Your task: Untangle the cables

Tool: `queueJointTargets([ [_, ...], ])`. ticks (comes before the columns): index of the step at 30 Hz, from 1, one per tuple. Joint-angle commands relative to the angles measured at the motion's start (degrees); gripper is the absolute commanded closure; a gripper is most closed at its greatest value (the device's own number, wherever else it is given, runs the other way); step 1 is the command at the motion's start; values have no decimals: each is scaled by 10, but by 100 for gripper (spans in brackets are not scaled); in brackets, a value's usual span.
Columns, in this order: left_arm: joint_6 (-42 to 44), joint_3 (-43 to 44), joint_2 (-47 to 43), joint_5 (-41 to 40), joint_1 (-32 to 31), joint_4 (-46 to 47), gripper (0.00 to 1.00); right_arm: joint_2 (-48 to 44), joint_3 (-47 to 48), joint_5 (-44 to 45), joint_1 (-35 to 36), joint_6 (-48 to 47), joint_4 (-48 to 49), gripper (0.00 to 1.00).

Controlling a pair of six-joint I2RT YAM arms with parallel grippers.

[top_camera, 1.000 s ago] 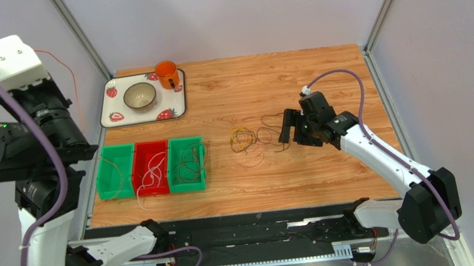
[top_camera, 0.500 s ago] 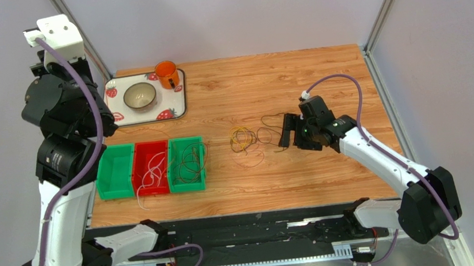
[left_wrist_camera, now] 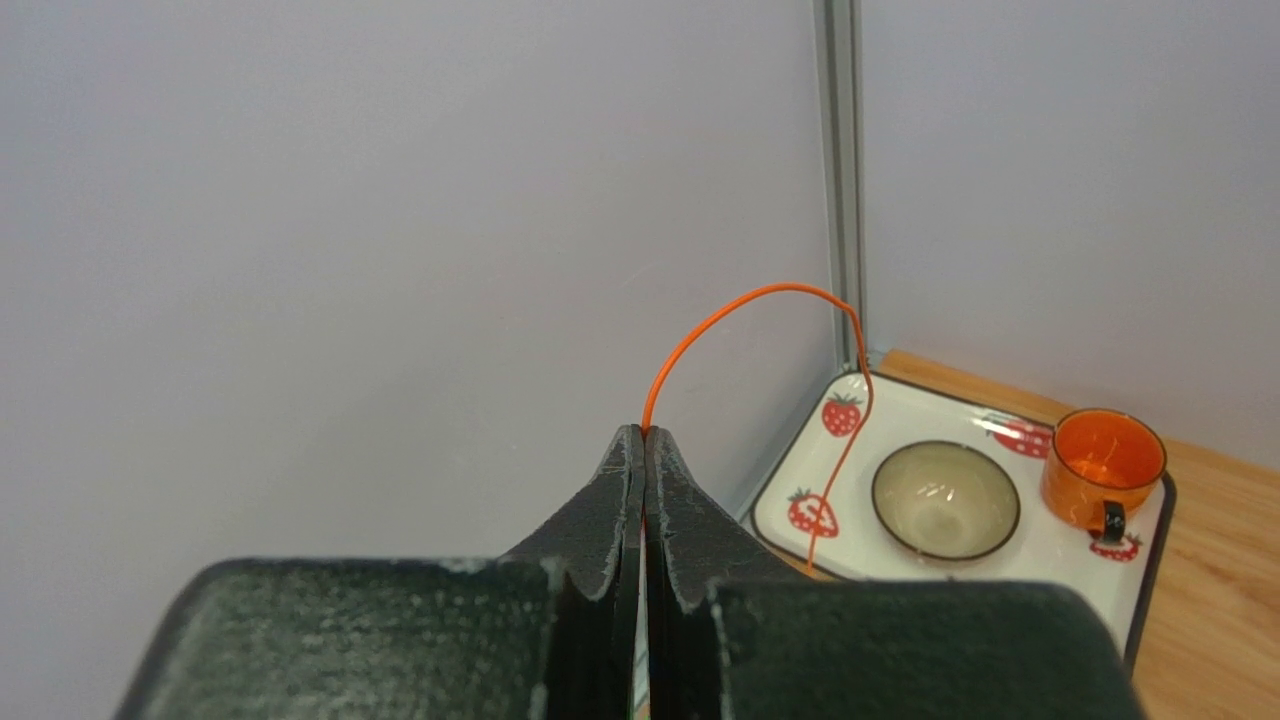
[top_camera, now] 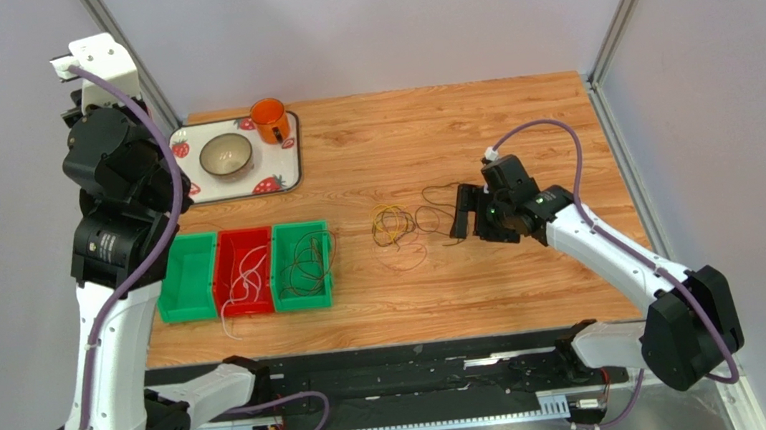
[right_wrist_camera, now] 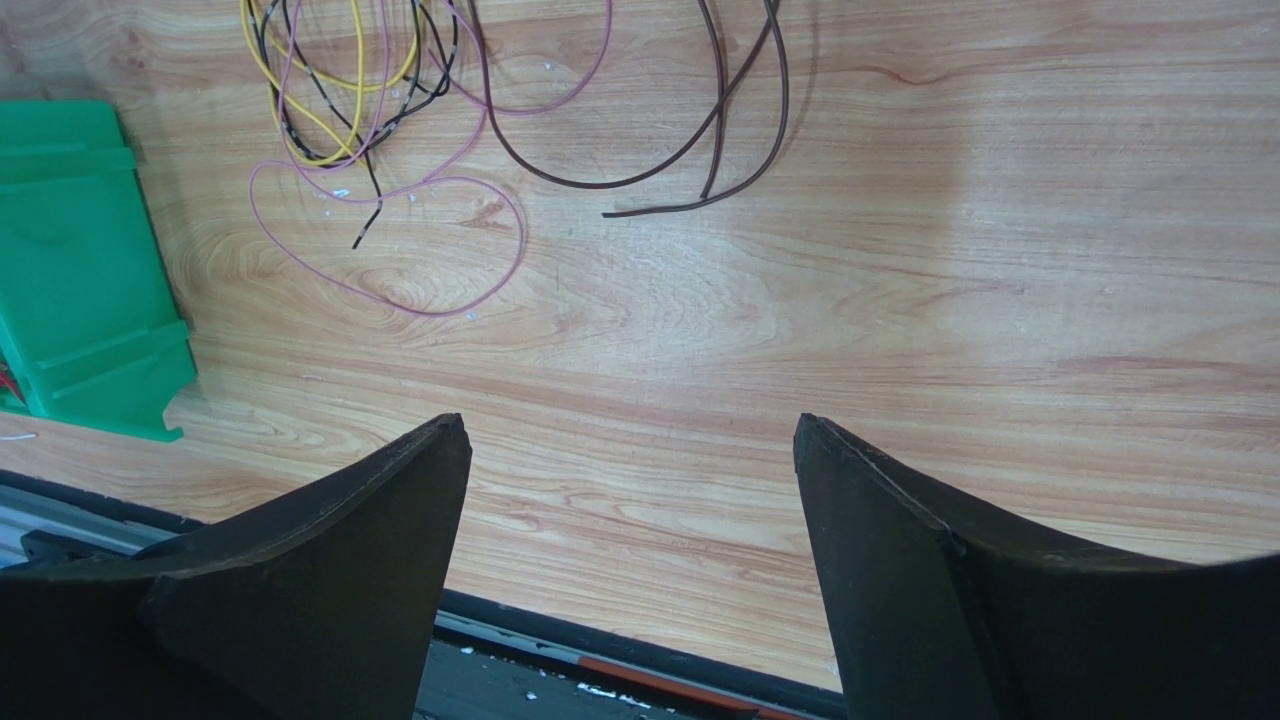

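Wooden counter, enclosed by pale lilac walls.

Left hand: fingers pressed together, pinching the orange cable at their tips. The hand is raised high off the counter, close to the wall. From the pinch the cable arches up and away from the hand, then drops toward the tray lying below and beyond the fingertips. Its lower end passes out of sight behind the fingers.

Right hand: fingers spread wide, holding nothing, hovering low over bare wood.

Loose cables, all flat on the counter ahead of the right hand and apart from its fingers:
- brown cable, an open loop straight ahead of the gap between the fingers;
- pink cable, a thin loop ahead of the finger on the bin side;
- yellow cable and black cable, coiled over one another just beyond the pink loop.

Bins, three in a row, past the loose cables from the right hand and far below the raised left hand: green bin, red bin, second green bin. The red bin holds the white cable, which trails over the rim onto the counter. The second green bin holds thin dark cables, their colours too fine to tell.

Tray contents: bowl and orange mug, side by side.
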Motion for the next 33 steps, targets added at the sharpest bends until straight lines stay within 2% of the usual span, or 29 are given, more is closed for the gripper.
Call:
queueJointTargets([
  [1, -30, -10, -15, 1, 5, -10, 100, 10, -2, -4, -2, -7, 28, 16],
  [6, -74, -52, -37, 26, 5, -30, 100, 21, 0, -10, -2, -5, 36, 17],
  [12, -142, -144, -61, 51, 14, -48, 100, 24, 3, -14, -1, -3, 36, 17],
  [20, -222, -239, -85, 86, 75, -89, 100, 26, 0, -12, -1, -9, 34, 17],
  [25, -263, -301, -101, 154, 124, -92, 100, 29, 1, -14, -1, -10, 37, 17],
  [33, -323, -318, -106, 243, 130, -118, 100, 34, 1, -15, -1, -11, 39, 17],
])
